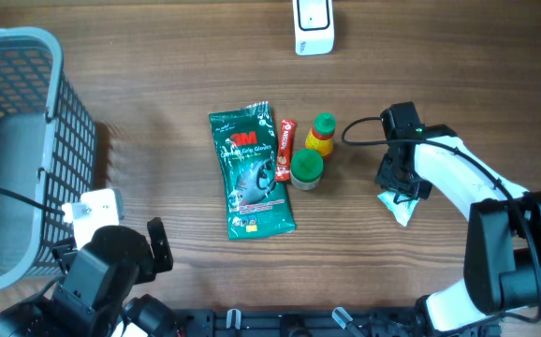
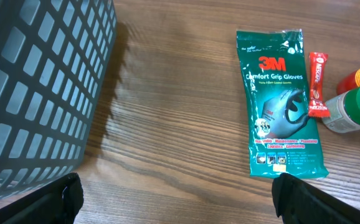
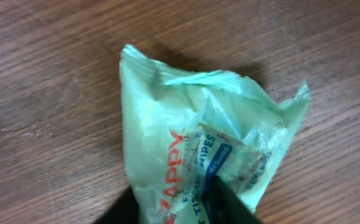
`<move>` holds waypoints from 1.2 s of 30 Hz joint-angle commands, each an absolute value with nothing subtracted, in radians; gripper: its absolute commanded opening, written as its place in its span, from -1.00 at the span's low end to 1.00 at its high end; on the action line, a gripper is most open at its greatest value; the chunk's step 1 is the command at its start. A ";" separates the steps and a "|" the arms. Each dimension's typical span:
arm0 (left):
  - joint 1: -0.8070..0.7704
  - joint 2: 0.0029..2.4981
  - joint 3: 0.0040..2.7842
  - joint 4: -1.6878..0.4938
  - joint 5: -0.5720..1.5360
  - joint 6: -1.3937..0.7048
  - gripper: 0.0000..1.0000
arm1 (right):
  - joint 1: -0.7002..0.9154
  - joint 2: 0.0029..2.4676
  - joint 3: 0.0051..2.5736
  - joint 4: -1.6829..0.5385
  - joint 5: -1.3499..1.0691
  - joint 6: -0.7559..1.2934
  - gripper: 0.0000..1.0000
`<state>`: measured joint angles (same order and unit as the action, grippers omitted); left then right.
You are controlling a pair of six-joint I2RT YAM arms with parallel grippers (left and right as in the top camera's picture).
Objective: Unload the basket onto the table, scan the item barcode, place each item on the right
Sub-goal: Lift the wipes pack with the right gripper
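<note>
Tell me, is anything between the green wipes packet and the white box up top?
Nothing visible blocks it. Between the pale green plastic wipes packet, at the right gripper, and the white boxy scanner lies bare wooden table. The yellow bottle with a green cap stands to the side.

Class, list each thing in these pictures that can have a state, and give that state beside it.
Left gripper: open, empty.
Right gripper: closed on wipes packet.
Wipes packet: crumpled, pinched.
Gloves pack: flat, label up.
Red sachet: lying flat.
Green-lidded jar: lid on.
Yellow bottle: capped.
Basket: upright.
Scanner: nothing held to it.
</note>
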<state>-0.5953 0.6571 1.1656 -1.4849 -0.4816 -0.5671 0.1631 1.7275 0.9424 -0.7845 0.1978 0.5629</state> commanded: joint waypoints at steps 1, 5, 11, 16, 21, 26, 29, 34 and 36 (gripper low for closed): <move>-0.591 0.656 1.178 -1.483 -0.480 -0.585 1.00 | 0.160 1.810 0.875 -0.695 -0.041 0.516 -0.91; -0.591 0.656 1.178 -1.483 -0.480 -0.585 1.00 | 0.160 1.806 0.919 -0.678 -0.252 0.405 -0.91; -0.591 0.656 1.178 -1.483 -0.480 -0.585 1.00 | 0.148 1.699 0.988 -0.751 -0.758 0.145 -0.91; -0.591 0.656 1.178 -1.483 -0.480 -0.585 1.00 | 0.102 1.598 0.987 -0.962 -0.878 0.048 -0.91; -0.591 0.656 1.178 -1.483 -0.480 -0.585 1.00 | 0.086 1.578 0.987 -1.158 -1.326 -0.221 -0.91; -0.591 0.656 1.178 -1.483 -0.480 -0.585 1.00 | 0.087 1.578 0.987 -1.221 -1.555 -0.224 -0.91; -0.591 0.656 1.178 -1.483 -0.480 -0.585 1.00 | 0.088 1.578 0.987 -1.311 -1.620 -0.312 -0.91; -0.591 0.656 1.178 -1.483 -0.480 -0.585 1.00 | 0.088 1.576 0.982 -1.612 -1.619 -0.623 -0.91; -0.591 0.656 1.178 -1.483 -0.480 -0.585 1.00 | 0.093 1.541 0.949 -1.612 -1.617 -0.618 -0.91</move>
<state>-0.5953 0.6571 1.1656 -1.4849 -0.4816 -0.5671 0.0860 1.5902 0.9806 -1.6058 -1.5555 -0.4854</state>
